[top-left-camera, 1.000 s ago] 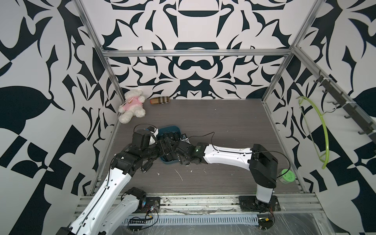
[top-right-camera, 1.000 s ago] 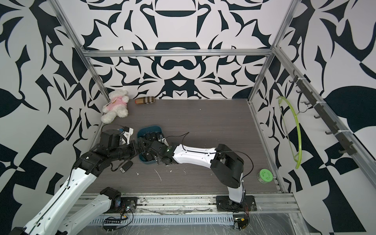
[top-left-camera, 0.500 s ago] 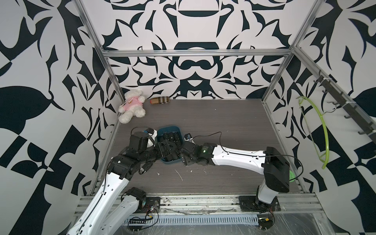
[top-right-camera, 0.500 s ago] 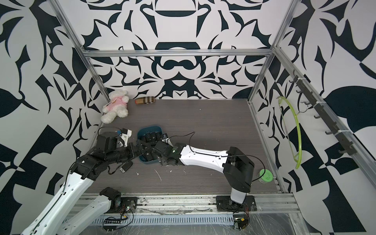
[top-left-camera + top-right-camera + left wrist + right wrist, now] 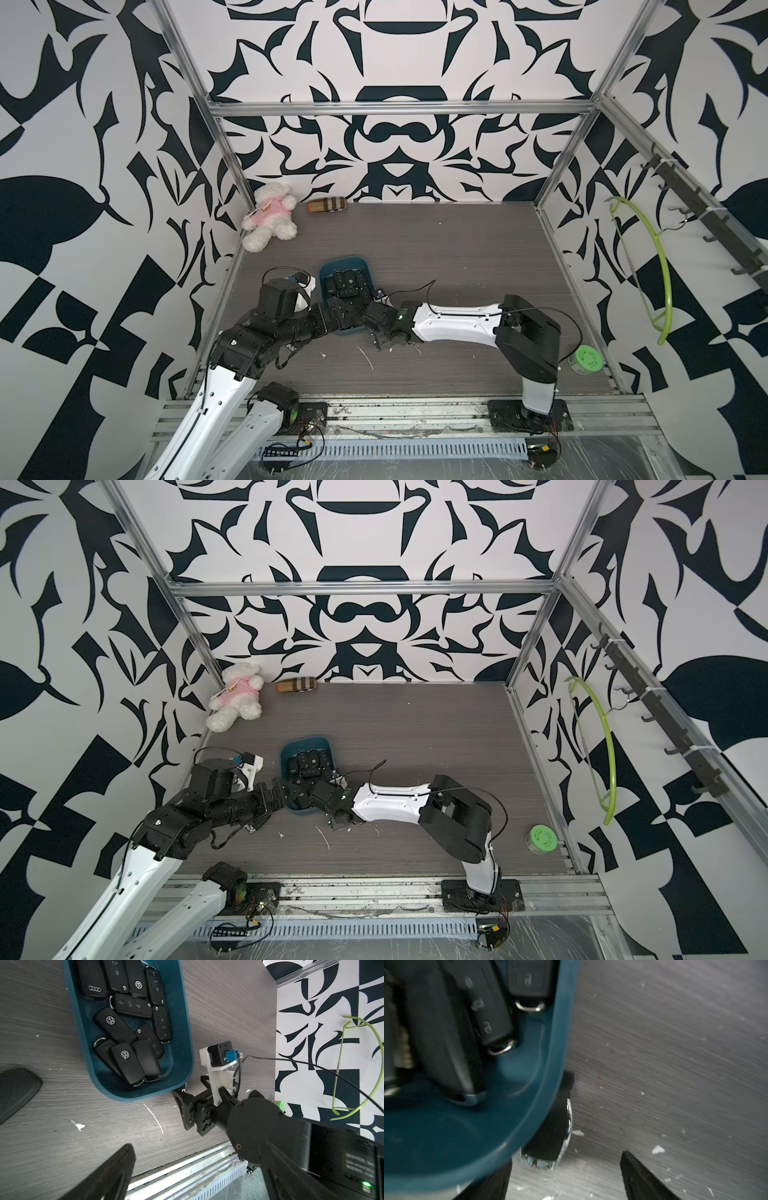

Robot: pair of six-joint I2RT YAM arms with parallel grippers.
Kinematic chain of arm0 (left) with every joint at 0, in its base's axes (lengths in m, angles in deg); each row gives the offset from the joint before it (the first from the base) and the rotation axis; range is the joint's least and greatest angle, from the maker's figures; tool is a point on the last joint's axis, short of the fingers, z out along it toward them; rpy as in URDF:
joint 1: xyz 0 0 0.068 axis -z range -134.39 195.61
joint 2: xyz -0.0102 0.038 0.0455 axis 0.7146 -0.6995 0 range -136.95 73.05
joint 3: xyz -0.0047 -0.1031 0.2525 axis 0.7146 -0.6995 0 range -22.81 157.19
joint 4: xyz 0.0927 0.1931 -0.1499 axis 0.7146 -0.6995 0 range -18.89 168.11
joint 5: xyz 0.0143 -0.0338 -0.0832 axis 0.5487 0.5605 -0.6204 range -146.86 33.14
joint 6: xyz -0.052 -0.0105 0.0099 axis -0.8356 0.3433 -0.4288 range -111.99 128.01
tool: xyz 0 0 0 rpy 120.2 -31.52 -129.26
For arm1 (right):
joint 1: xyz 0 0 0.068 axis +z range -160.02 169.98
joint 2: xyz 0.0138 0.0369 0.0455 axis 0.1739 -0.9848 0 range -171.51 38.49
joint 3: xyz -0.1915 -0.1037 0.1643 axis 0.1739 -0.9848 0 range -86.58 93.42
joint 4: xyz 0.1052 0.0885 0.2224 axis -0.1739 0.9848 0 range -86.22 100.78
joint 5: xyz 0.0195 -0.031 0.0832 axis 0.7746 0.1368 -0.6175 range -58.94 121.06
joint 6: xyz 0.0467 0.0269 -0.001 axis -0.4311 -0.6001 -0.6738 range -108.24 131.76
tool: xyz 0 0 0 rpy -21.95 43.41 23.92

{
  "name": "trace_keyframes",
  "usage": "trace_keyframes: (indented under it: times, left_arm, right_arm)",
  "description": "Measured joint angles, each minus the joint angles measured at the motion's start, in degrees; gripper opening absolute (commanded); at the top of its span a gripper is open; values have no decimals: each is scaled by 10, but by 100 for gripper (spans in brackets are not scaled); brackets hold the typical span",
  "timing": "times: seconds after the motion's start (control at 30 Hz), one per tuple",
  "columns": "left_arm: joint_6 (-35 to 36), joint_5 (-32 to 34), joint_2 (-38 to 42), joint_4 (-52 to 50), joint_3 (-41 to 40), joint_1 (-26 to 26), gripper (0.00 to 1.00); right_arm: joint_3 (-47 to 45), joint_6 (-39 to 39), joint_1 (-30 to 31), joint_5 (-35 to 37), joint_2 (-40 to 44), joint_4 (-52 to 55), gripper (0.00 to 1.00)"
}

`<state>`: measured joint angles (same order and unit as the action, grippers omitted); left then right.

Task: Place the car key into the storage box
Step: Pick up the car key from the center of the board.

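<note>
Hovering spread open, right gripper faces car key tucked under near-right rim of storage box; left gripper gapes too

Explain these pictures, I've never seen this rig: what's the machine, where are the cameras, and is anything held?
Two robot arms work over a table. Both top views look down from above; each wrist view rides on one arm. The teal storage box holds many black car keys. One more car key lies outside on the table beside its rim, just ahead of the open, empty right gripper. The left gripper is open and empty too. A teddy bear and plaid pouch lie at the back.
</note>
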<state>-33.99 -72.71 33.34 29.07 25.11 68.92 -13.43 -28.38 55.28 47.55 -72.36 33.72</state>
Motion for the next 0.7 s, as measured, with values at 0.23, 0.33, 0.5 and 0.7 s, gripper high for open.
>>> trace_keyframes:
  times: [0.23, 0.33, 0.5, 0.7]
  left_arm:
    - [0, 6, 0, -1, 0, 0, 99]
    - [0, 6, -2, -1, 0, 0, 99]
    - [0, 6, -9, 0, 0, 0, 99]
    - [0, 6, -17, 2, 0, 0, 99]
  right_arm:
    - [32, -3, 0, 15, -34, -2, 74]
    - [35, -3, 0, 22, -38, -3, 67]
    - [35, -7, -1, 24, -39, -6, 50]
    - [31, -7, -1, 24, -37, -10, 50]
